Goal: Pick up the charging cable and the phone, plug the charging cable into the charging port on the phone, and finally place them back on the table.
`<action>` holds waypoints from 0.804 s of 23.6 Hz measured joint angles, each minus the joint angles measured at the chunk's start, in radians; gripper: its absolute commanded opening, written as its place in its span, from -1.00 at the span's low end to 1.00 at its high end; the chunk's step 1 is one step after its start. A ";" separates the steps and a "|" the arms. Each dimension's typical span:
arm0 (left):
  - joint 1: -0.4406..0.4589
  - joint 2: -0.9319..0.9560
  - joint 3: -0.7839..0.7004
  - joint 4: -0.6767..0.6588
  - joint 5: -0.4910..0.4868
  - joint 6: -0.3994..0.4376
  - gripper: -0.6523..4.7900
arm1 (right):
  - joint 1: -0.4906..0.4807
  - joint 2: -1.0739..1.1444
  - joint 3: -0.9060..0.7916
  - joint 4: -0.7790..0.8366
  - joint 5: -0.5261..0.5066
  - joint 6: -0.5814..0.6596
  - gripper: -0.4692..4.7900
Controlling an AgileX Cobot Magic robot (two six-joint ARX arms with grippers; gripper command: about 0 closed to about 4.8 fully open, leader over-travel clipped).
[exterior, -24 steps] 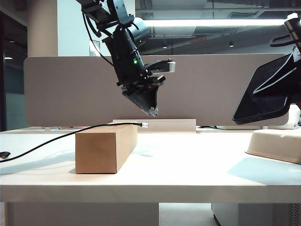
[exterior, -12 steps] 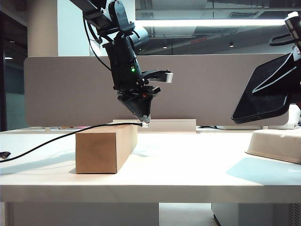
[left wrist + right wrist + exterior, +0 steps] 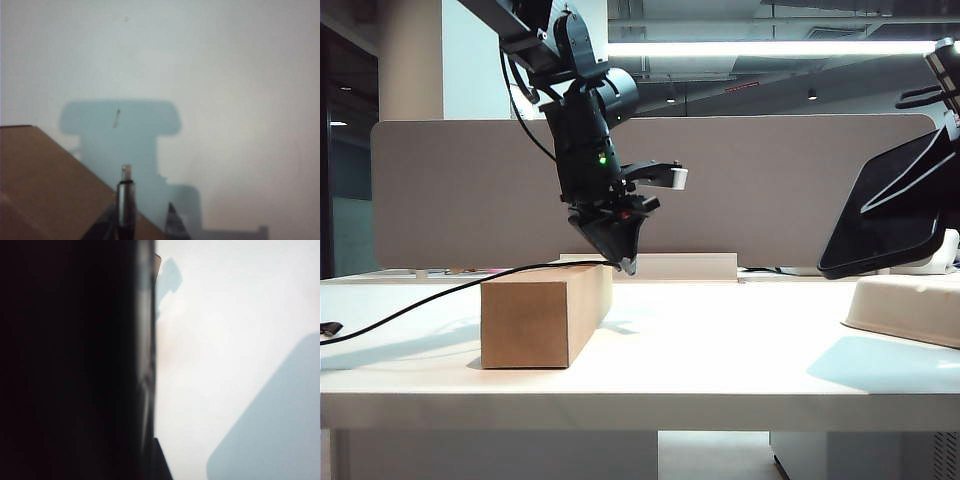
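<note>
On a white table point(image 3: 720, 370) backed by a grey divider panel point(image 3: 450, 190), the robot's left gripper point(image 3: 625, 262) points down at the far end of a brown cardboard box point(image 3: 545, 315), its tips right at the white plug end of the charging cable point(image 3: 430, 300). The black cord runs up from the table's left edge and lies along the top of the closed box, whose contents cannot be seen. In the left wrist view, the left gripper point(image 3: 145, 225) has its dark fingers point(image 3: 172, 225) standing apart on either side of the cable's plug point(image 3: 126, 200), which pokes out over the box corner point(image 3: 45, 180) with its small metal tip forward; the fingers are spread and not yet pressed on the plug, as far as the blurred picture shows. At the right side of the exterior view, the right gripper point(image 3: 945, 110) holds the phone point(image 3: 885, 215) aloft, well above the table, tilted with its short lower edge turned down and left. The right wrist view is mostly filled by the phone's dark body point(image 3: 70, 360), clamped fast in the closed fingers. Beneath the raised phone sits a shallow white tray point(image 3: 905, 305) at the table's right edge; from this low angle its inside is hidden.
</note>
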 measured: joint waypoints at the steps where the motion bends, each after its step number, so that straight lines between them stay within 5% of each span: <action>1: 0.000 0.005 0.000 0.001 -0.009 0.000 -0.32 | 0.000 0.000 0.000 0.000 0.000 0.000 -0.85; 9: 0.000 0.017 0.000 0.006 -0.039 0.000 -0.34 | 0.004 -0.002 0.000 -0.008 0.000 0.000 -0.85; 12: 0.000 0.017 0.000 0.010 -0.042 0.000 -0.58 | 0.005 -0.002 0.000 -0.017 0.000 0.000 -0.85; 17: 0.000 0.017 0.000 0.032 -0.044 0.000 -0.61 | 0.006 -0.002 0.000 -0.019 0.000 0.000 -0.85; 19: 0.000 0.017 0.000 0.038 -0.044 0.000 -0.79 | 0.006 -0.002 0.000 -0.019 0.000 0.000 -0.85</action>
